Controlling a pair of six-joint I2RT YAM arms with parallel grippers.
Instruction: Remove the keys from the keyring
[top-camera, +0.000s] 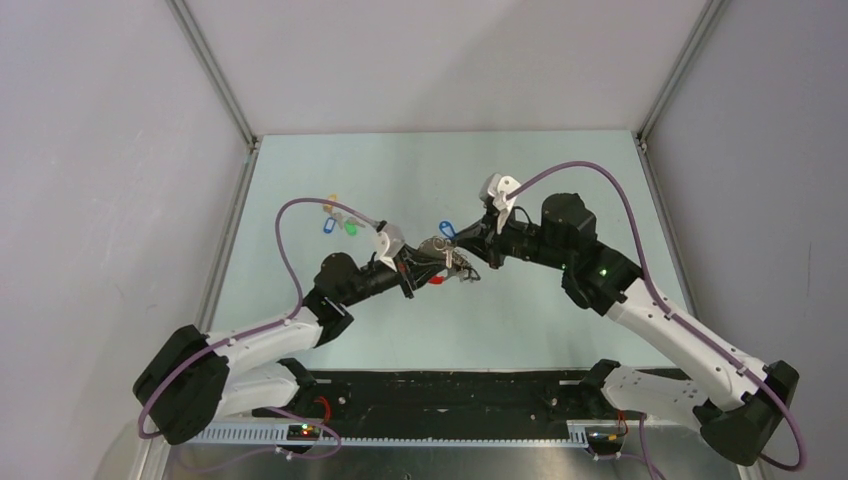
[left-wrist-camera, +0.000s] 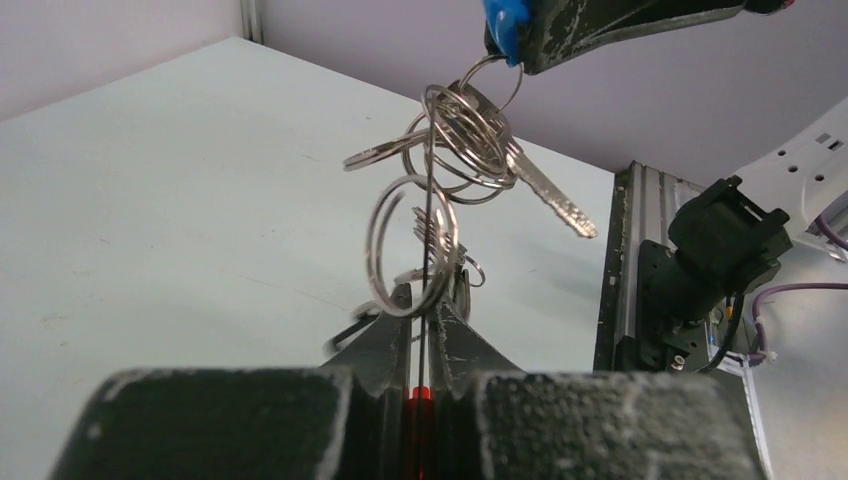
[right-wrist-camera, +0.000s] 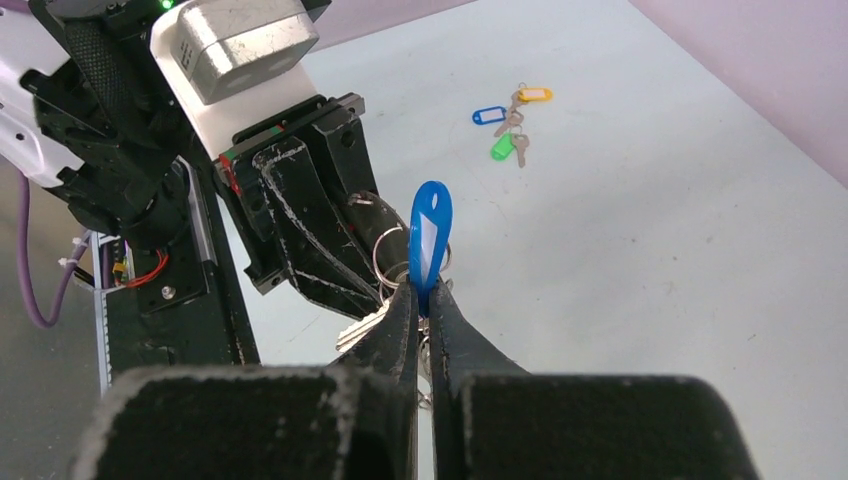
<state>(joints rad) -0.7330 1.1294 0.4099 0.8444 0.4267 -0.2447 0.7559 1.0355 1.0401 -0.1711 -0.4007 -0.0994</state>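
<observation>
My left gripper (left-wrist-camera: 428, 315) is pressing its fingers together on the thin silvery metal keyring (left-wrist-camera: 372, 243), with the bright red strap (left-wrist-camera: 418, 396) showing just behind the tips. From these fingers the bunch of small silvery metal keys (left-wrist-camera: 545, 195) is stretching up and away, hanging off the pale table (left-wrist-camera: 150, 200). At the far end my right gripper (right-wrist-camera: 422, 298) is pinching the blue plastic tag (right-wrist-camera: 430, 232). I judge that the long axis is running straight between both grippers, so the pull should follow this line.

No readable text (apparently)
</observation>
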